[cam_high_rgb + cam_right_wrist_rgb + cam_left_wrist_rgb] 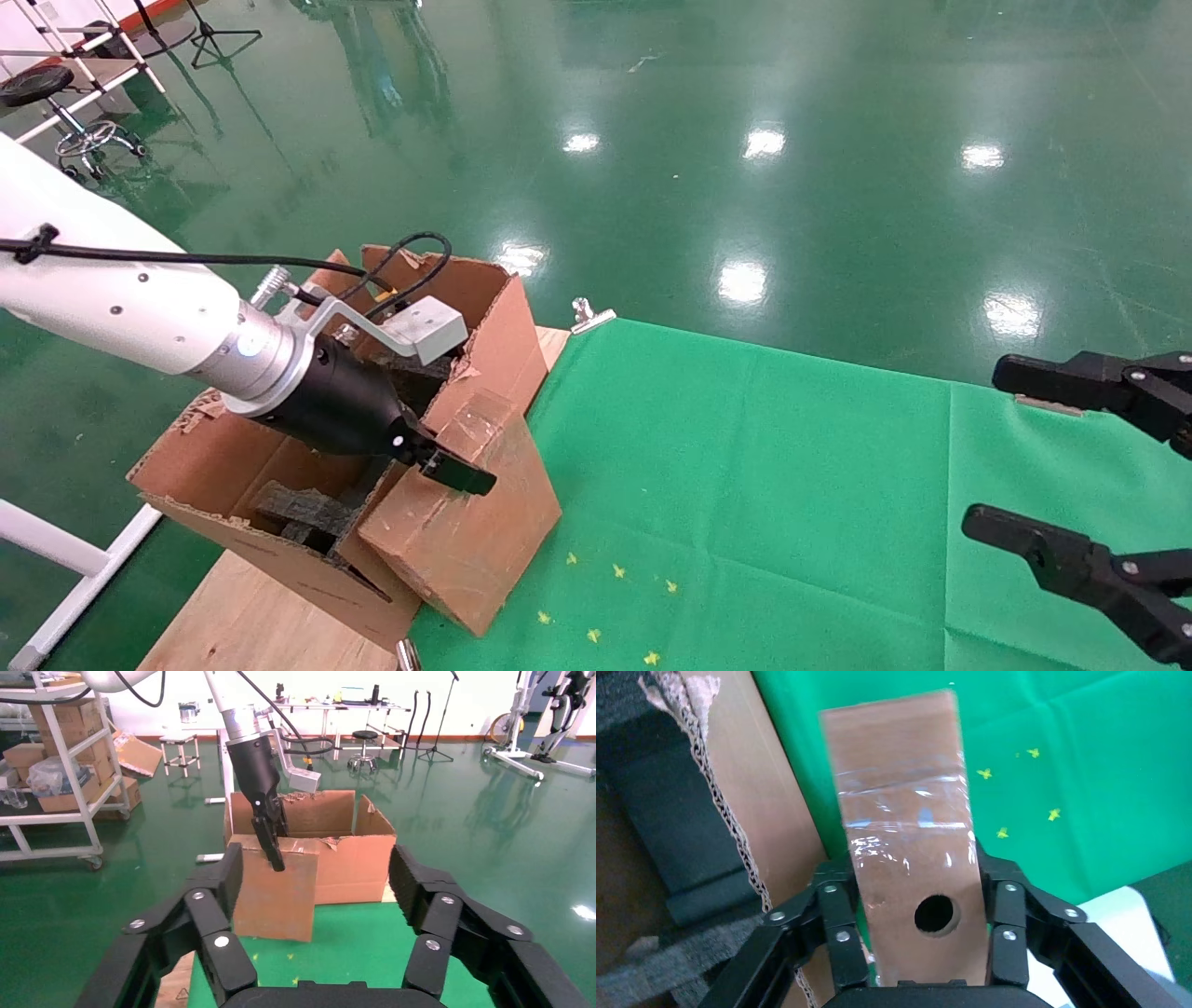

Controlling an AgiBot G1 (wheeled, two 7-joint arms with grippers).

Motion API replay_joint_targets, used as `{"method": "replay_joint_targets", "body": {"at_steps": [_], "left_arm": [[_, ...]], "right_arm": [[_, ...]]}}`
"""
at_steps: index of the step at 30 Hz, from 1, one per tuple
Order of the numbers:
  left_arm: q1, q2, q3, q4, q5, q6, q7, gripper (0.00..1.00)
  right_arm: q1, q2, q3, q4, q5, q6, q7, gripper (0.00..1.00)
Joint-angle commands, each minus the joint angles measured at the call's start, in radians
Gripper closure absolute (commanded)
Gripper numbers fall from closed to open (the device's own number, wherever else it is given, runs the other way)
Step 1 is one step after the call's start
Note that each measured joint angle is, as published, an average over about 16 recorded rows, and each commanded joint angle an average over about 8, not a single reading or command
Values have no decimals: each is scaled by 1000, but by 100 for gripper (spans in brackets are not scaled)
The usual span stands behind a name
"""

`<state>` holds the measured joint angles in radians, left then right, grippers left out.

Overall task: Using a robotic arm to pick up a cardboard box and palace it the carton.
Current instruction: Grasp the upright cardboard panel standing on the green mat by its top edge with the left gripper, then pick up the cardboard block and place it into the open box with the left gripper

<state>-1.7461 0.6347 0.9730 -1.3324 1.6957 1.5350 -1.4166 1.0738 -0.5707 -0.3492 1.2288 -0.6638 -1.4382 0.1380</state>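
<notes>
Beside the carton, against its outer wall, the cardboard box hangs upright from the left gripper, clamped on its narrow holed end. It looks light, stiff, with slippery tape. Well apart from the carton, the right gripper waits with fingers spread.

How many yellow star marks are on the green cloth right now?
6 in the head view, all on the green cloth just beside the held cardboard box. More may be hidden under it.
</notes>
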Motion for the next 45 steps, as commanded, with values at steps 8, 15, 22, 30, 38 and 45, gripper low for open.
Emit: {"method": "replay_joint_targets", "body": {"at_steps": [8, 15, 22, 30, 38, 45], "left_arm": [[-76, -51, -74, 35, -74, -52, 149, 100], [-217, -99, -162, 219, -158, -17, 345, 100], [-368, -128, -172, 446, -86, 20, 562, 100], [-390, -124, -102, 659, 84, -36, 800, 100], [-315, -55, -53, 854, 169, -176, 908, 100], [-272, 18, -28, 991, 219, -295, 875, 100]], "right_arm": [[0, 0, 0, 0, 0, 0, 0, 0], [0, 0, 0, 0, 0, 0, 0, 0], [0, 0, 0, 0, 0, 0, 0, 0], [0, 0, 0, 0, 0, 0, 0, 0], [0, 0, 0, 0, 0, 0, 0, 0], [0, 0, 0, 0, 0, 0, 0, 0]]}}
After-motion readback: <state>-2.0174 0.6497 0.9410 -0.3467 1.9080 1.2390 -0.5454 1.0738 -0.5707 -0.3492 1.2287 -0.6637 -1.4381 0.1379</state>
